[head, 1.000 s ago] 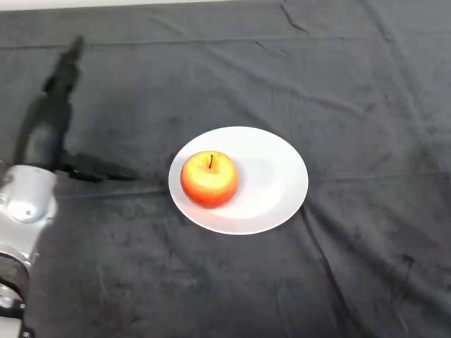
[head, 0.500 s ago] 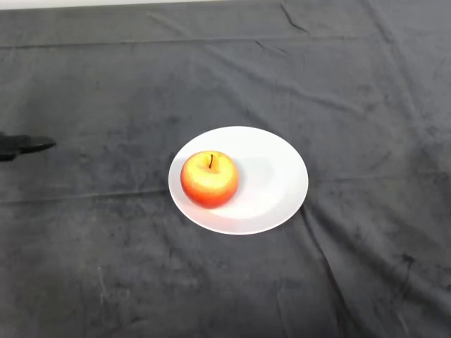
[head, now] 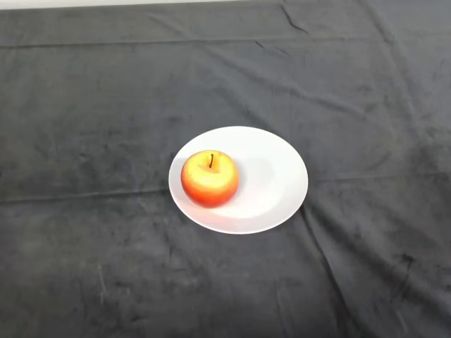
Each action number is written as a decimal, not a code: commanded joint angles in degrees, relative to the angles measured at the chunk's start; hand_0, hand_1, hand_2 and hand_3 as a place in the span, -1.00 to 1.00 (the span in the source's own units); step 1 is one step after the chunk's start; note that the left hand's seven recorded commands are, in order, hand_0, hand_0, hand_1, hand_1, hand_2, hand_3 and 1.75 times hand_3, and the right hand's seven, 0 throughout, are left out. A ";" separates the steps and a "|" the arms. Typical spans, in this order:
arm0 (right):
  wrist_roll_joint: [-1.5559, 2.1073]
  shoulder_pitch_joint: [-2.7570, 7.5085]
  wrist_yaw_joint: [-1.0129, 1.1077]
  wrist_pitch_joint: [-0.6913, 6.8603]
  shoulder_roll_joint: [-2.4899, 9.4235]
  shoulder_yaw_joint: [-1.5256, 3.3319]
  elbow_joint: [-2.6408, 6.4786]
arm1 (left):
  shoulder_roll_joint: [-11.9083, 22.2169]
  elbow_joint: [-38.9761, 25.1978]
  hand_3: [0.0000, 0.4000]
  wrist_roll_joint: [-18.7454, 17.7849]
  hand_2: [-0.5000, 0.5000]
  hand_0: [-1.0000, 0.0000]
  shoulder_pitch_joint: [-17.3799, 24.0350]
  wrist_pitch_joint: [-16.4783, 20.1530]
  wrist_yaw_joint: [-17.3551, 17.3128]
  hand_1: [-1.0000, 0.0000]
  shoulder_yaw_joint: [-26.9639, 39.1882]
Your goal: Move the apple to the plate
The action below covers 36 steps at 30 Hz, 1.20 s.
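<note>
A red and yellow apple (head: 209,178) stands upright, stem up, on the left part of a white round plate (head: 271,179). The plate lies on the dark cloth near the middle of the table.
The dark cloth (head: 99,105) covers the whole table, with creases along the far side and at the right. A pale strip of the table's far edge (head: 70,3) shows at the top left.
The left arm and hand have drawn back to the left and left the view. The apple and the plate have not moved.
</note>
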 commanded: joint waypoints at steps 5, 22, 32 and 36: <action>-0.25 -0.08 -0.49 -0.12 -1.55 0.64 0.36 | 4.16 0.86 -1.00 -1.21 0.00 1.00 3.82 1.63 1.08 1.00 2.18; -0.24 -0.06 -0.49 -0.10 -1.55 0.63 0.32 | 5.21 0.20 -1.00 -3.18 0.00 1.00 6.20 4.62 1.86 1.00 5.20; -0.23 -0.04 -0.49 -0.09 -1.55 0.63 0.29 | 5.34 -0.46 -1.00 -4.05 0.00 1.00 6.76 5.59 2.20 1.00 6.56; -0.23 -0.03 -0.48 -0.08 -1.55 0.63 0.27 | 5.37 -0.68 -1.00 -4.26 0.00 1.00 6.93 5.91 2.36 1.00 6.96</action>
